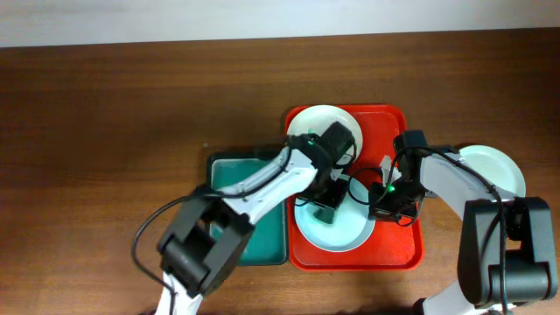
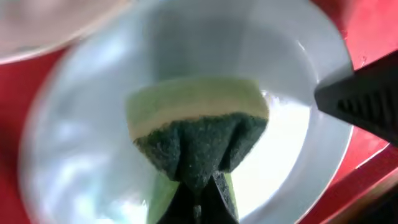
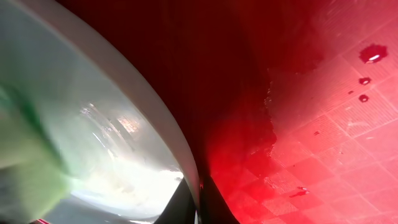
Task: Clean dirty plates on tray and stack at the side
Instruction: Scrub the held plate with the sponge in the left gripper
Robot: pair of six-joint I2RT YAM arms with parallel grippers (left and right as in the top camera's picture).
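The red tray (image 1: 398,245) holds two plates. The near plate (image 1: 341,234) lies under both grippers. My left gripper (image 1: 327,198) is shut on a green-and-yellow sponge (image 2: 199,124) and presses it into the middle of this plate (image 2: 81,143). My right gripper (image 1: 380,206) is shut on the plate's right rim (image 3: 155,118), one finger inside and one outside (image 3: 198,202). The second plate (image 1: 320,124) sits at the tray's far end, partly hidden by the left arm. A third plate (image 1: 495,170) lies on the table right of the tray, behind the right arm.
A dark green sponge tray (image 1: 262,236) sits left of the red tray, under the left arm. The wet tray floor (image 3: 323,124) shows water drops. The brown wooden table (image 1: 105,131) surrounds everything.
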